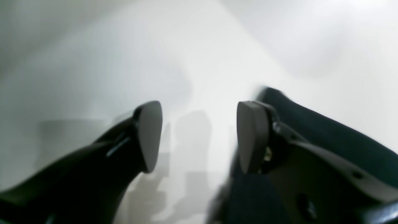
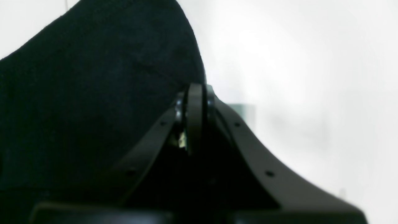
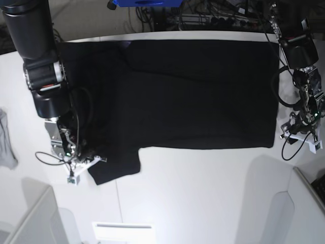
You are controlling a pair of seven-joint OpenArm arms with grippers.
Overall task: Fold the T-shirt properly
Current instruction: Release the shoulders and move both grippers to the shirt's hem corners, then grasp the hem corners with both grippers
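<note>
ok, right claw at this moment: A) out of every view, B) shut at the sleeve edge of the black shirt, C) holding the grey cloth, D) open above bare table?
B: in the right wrist view the right claw has its pads pressed together at the edge of the T-shirt, whose sleeve it meets in the base view.

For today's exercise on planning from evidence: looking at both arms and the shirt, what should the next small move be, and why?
Probably the left gripper should close on the T-shirt edge beside it. Its fingers stand apart over bare table with cloth only by one pad, while the right gripper is already shut at the sleeve. Both need a hold before folding.
</note>
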